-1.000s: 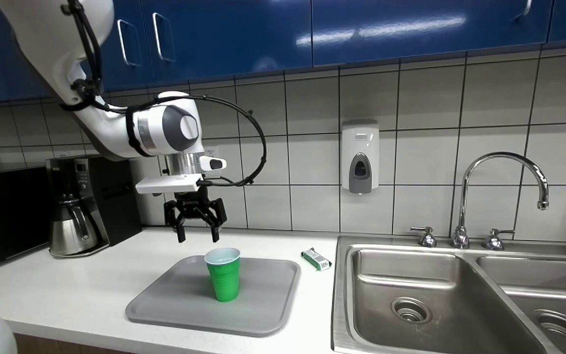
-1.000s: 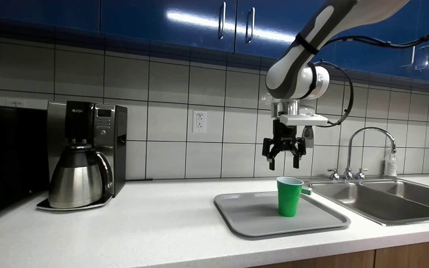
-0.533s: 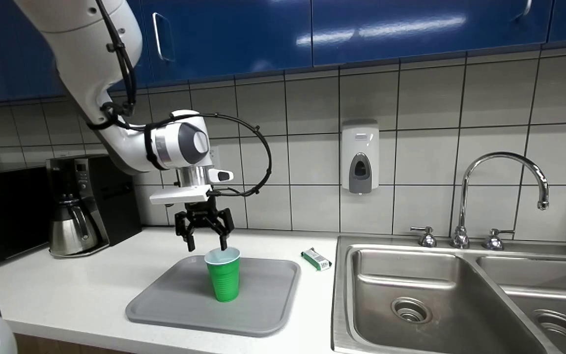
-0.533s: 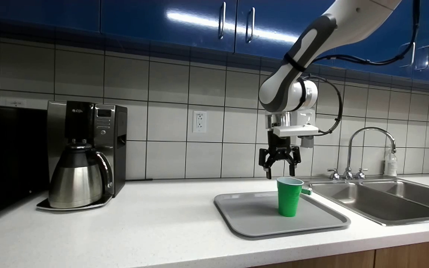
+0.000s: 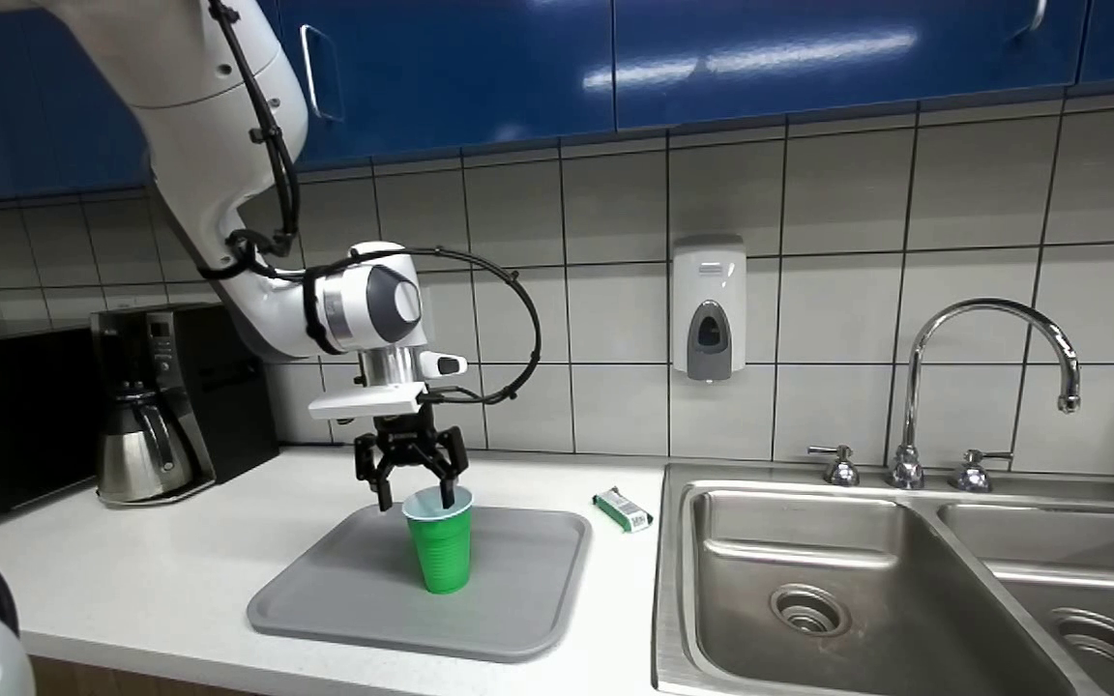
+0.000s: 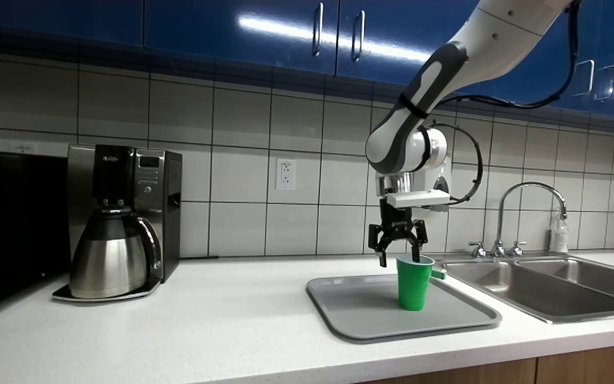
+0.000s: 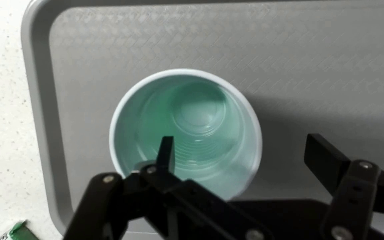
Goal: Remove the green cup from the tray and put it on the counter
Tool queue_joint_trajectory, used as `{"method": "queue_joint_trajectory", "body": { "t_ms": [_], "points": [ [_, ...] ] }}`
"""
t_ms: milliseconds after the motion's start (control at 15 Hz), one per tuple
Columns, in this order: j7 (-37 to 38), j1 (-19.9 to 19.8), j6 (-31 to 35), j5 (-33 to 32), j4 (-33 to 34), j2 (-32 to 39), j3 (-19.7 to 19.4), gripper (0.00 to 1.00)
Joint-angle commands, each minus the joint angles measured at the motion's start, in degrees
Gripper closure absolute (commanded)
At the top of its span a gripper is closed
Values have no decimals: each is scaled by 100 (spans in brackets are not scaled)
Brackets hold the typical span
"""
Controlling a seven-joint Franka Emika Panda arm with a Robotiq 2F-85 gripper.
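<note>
A green cup (image 5: 443,553) with a pale inside stands upright on the grey tray (image 5: 344,594). The cup (image 6: 412,289) and tray (image 6: 352,312) show in both exterior views. My gripper (image 5: 416,503) points down, open and empty, at the height of the cup's rim. In the wrist view the gripper (image 7: 241,138) has one finger (image 7: 166,153) over or just inside the cup's mouth (image 7: 198,113). The other finger (image 7: 327,160) is outside the cup, over the tray. One side of the cup's rim lies between them, with no visible contact. The white counter (image 6: 221,320) surrounds the tray.
A green and white packet (image 5: 623,509) lies on the counter between tray and sink (image 5: 808,619). The faucet (image 5: 992,304) rises behind the sink. A coffee maker (image 6: 120,224) stands at the far side. A soap dispenser (image 5: 709,309) hangs on the wall. Blue cabinets (image 5: 460,68) hang above.
My gripper has come down and shifted sideways towards the cup, from well above it to rim height, staying open. The cup and tray have not moved.
</note>
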Motion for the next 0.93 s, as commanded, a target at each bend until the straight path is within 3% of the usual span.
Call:
{"method": "queue_joint_trajectory", "body": {
  "t_ms": [0,67,133,733,867],
  "points": [
    [160,76,-156,-108,227,157,-61,0],
    [150,76,-134,-105,233,172,-64,25],
    [151,79,-134,-104,241,181,-67,26],
    [132,75,-136,-92,242,120,-74,95],
    [128,74,-140,-93,226,80,-76,100]
  ]
}}
